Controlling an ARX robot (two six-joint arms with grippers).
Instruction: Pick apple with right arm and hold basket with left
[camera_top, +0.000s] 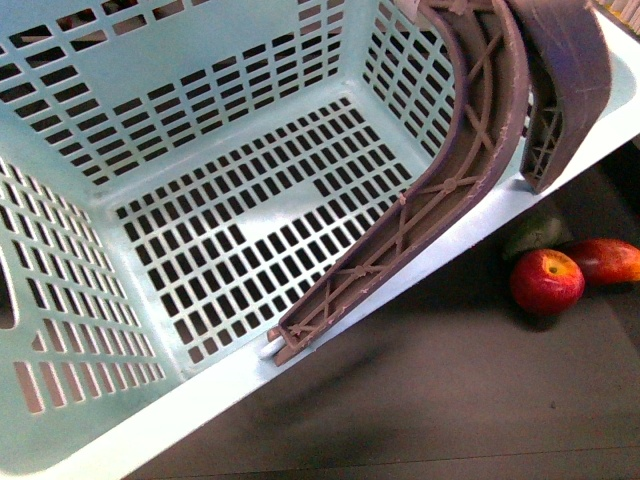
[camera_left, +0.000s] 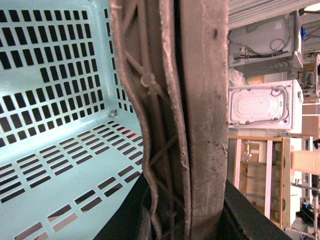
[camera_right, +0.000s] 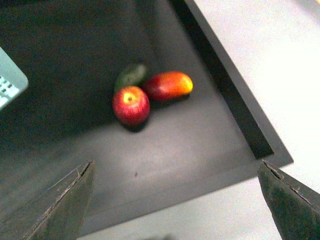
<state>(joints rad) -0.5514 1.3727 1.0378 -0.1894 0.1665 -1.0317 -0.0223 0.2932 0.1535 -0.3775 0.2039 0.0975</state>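
Observation:
The light turquoise basket (camera_top: 150, 200) fills most of the front view, tilted, with its two brown-mauve handles (camera_top: 470, 150) lying across its right rim. In the left wrist view my left gripper (camera_left: 187, 220) is shut on those handles (camera_left: 200, 100), dark jaws on either side. The red apple (camera_top: 546, 281) lies on the dark surface right of the basket. In the right wrist view the apple (camera_right: 131, 105) sits well ahead of my right gripper (camera_right: 177, 200), which hangs open above the surface's edge with nothing between its fingers.
An elongated red-orange fruit (camera_right: 169, 85) and a small dark green fruit (camera_right: 131, 75) touch the apple. The dark tray-like surface (camera_right: 165, 155) has a raised rim, with white table (camera_right: 260, 60) beyond. Shelves and white appliances (camera_left: 265, 105) stand in the background.

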